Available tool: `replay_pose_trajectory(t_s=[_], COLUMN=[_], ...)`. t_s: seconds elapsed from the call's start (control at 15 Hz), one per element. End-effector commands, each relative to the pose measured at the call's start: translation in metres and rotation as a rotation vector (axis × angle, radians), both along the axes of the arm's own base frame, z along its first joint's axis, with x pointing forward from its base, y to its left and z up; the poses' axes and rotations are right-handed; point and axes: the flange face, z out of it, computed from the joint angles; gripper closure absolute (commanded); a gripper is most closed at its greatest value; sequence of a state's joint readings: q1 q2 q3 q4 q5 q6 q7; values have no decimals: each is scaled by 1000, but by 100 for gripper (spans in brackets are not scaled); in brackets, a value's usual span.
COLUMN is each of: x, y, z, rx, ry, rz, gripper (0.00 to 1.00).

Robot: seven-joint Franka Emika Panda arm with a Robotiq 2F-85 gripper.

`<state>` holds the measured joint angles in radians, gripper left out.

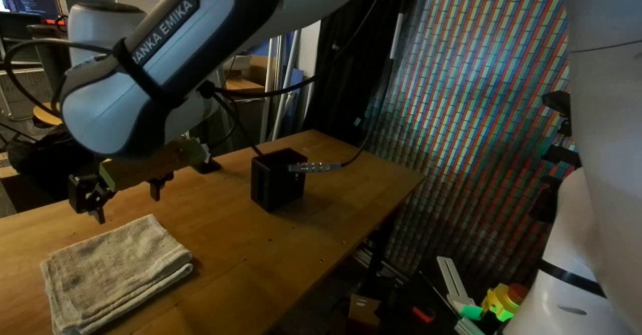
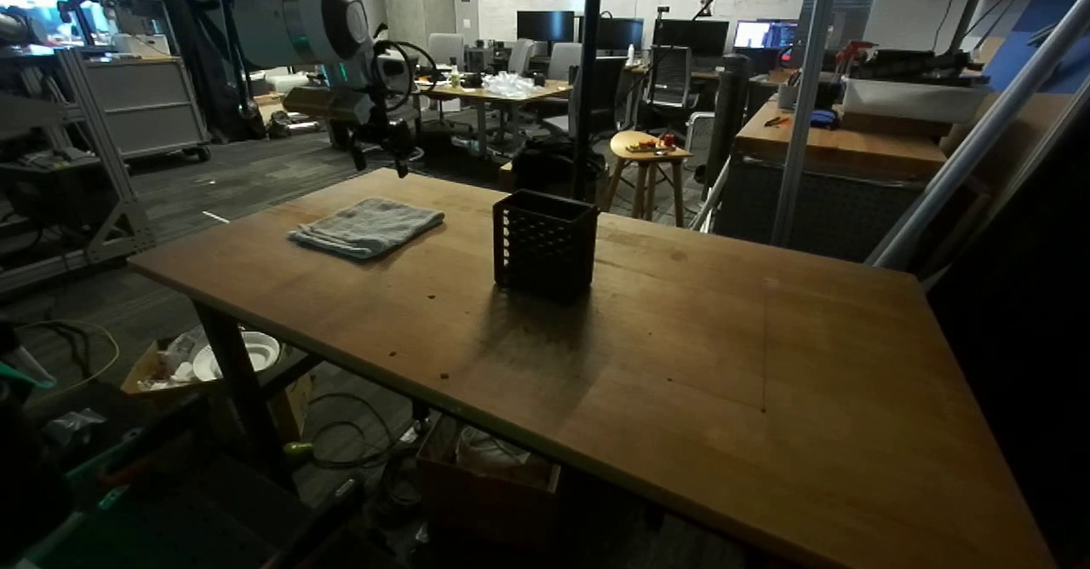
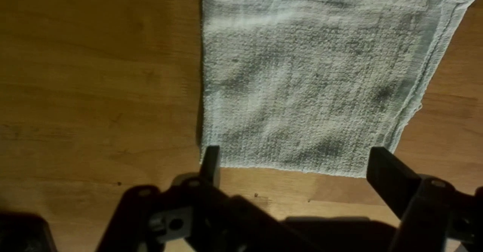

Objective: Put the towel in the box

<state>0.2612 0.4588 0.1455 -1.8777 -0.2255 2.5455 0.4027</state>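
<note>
Ext. view: towel (image 1: pixel 118 275), long axis slanting up-R.

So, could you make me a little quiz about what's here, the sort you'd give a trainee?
1. Short answer: is the pincer open or shut?
2. True or false: the towel lies folded on the table.
3. Multiple choice: in an exterior view, what shows on the side of the box?
(a) red stripes
(b) rows of holes
(c) a white label

Key:
1. Open, holding nothing.
2. True; it is not yet in the box.
3. b
</note>
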Motion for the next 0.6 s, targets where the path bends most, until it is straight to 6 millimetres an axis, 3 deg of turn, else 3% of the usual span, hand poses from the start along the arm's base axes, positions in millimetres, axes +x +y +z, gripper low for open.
replay_pose_trajectory(t_s=[0.0, 0.53], x=[17, 23], y=[18, 32], z=[-19, -81], rx=[14, 31], ry=[-35, -9], rz=[55, 180], gripper=[0, 0])
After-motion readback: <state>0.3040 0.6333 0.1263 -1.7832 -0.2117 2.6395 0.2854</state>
